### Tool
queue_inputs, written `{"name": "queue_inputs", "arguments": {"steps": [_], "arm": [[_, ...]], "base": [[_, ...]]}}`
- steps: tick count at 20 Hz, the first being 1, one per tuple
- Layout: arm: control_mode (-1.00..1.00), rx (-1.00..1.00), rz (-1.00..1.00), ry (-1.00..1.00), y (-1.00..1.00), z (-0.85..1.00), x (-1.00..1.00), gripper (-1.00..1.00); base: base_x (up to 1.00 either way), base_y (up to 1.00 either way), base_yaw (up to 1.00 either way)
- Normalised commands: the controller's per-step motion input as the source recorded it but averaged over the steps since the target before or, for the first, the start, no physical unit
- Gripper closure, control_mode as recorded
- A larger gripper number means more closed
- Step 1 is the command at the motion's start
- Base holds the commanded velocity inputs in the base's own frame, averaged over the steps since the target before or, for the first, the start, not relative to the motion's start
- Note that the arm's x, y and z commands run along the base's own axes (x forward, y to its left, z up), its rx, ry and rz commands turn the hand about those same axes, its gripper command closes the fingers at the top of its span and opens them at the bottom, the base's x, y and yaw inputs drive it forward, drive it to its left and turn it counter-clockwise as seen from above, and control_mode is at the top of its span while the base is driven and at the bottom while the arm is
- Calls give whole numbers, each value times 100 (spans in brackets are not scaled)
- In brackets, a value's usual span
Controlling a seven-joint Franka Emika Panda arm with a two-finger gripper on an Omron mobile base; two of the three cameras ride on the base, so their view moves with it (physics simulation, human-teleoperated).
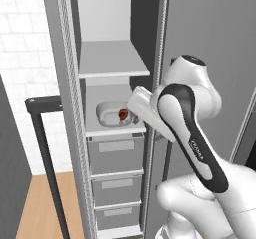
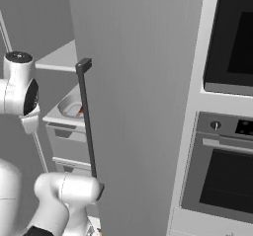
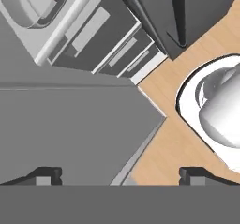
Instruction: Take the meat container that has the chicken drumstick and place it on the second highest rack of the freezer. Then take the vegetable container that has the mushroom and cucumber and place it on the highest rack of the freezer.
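Already shelved: the meat container (image 1: 111,114) with the chicken drumstick (image 1: 122,115) sits on the freezer (image 1: 115,58)'s lower flat shelf.
Your end effector (image 3: 120,175) hangs outside the compartment, apart from the container, fingertips spread wide, gripping nothing.

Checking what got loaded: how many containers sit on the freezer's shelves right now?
1: the meat container with the chicken drumstick sits on the lower shelf; the upper shelf holds none. The arm hides part of the lower shelf.
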Motion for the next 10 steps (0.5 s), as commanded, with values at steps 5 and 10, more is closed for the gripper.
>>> {"name": "queue_inputs", "arguments": {"steps": [5, 10], "arm": [[-100, -7, 27, -20, -93, 7, -100, -100], [-100, 0, 15, -21, -80, 0, -100, -100]], "base": [[0, 0, 0], [0, 0, 0]]}}
